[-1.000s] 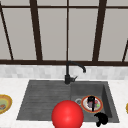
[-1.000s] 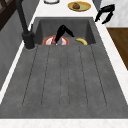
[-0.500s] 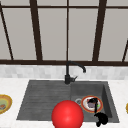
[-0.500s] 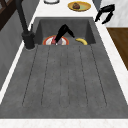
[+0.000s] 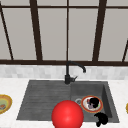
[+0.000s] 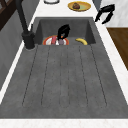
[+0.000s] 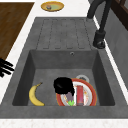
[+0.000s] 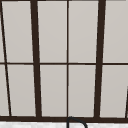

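Well to the left of both hands, a yellow bowl [image 5: 3, 103] with food sits on the white counter. Nearer, a plain red ball [image 5: 67, 115] hangs before the front edge of the grey sink [image 5: 40, 100], just left of the left hand [image 5: 93, 102]. That hand is low over a round, red-rimmed plate [image 5: 85, 104] on the basin floor, at the sink's right end; whether its fingers are curled cannot be told. Beside the hand on the white plate lies a red stick [image 7: 79, 95], long axis along the sink's length, with a small green bit [image 7: 71, 102] near it. A banana [image 7: 34, 96] lies on the hand's other side, towards the front wall, stem towards the draining board. The right hand [image 5: 101, 118] hovers over the front rim, fingers bent and spread, holding nothing.
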Action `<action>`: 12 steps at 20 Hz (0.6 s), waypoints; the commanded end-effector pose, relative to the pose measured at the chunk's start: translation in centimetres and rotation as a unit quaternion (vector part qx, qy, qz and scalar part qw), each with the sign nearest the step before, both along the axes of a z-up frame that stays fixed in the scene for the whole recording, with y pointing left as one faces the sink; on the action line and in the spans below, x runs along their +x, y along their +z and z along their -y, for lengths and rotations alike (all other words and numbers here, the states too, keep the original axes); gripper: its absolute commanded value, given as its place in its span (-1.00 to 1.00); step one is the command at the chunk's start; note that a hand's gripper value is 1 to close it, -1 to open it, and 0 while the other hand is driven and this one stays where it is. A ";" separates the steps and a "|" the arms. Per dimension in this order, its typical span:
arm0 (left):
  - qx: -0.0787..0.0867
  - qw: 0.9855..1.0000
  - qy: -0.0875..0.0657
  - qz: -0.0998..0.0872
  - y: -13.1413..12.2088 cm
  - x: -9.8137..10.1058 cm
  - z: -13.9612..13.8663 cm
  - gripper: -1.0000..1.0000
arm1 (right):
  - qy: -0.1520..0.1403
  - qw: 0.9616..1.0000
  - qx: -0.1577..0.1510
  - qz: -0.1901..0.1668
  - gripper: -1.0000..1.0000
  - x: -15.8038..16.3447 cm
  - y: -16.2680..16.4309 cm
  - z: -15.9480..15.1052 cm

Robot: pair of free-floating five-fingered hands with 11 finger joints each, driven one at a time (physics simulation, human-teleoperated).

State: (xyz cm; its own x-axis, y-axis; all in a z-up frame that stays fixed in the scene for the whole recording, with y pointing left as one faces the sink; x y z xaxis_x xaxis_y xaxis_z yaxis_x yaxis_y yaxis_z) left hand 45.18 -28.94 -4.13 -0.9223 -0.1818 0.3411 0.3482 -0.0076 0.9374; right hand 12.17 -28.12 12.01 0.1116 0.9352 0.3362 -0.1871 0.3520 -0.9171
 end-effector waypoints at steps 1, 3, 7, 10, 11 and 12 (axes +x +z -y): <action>0.033 0.999 -0.003 0.002 -2.0 -1.8 1.8 1.00 | 0.000 1.000 0.000 0.000 0.00 0.0 0.0 0.0; 0.045 0.998 -0.005 0.033 -3.1 -2.6 2.5 -1.00 | 0.000 1.000 0.000 0.000 0.00 0.0 0.0 0.0; 0.051 0.999 0.003 0.015 -3.0 -3.0 1.9 -1.00 | 0.000 1.000 0.000 0.000 0.00 0.0 0.0 0.0; 0.071 0.997 0.014 0.005 -3.9 -1.6 1.8 -1.00 | 0.000 1.000 0.000 0.000 0.00 0.0 0.0 0.0; 0.068 0.998 0.015 -0.004 -3.8 -1.0 1.4 -1.00 | 0.000 1.000 0.000 0.000 0.00 0.0 0.0 0.0; 0.067 0.998 0.015 -0.016 -3.3 -1.2 1.2 -1.00 | 0.000 1.000 0.000 0.000 0.00 0.0 0.0 0.0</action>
State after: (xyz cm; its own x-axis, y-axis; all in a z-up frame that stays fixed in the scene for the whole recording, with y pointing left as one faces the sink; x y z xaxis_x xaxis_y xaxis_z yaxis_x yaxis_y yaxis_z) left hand 43.37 -30.94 -6.36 -0.9454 -0.2146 0.2454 0.2723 -0.1059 0.9564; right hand 12.17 -28.12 12.01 0.1116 0.9352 0.3362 -0.1871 0.3520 -0.9171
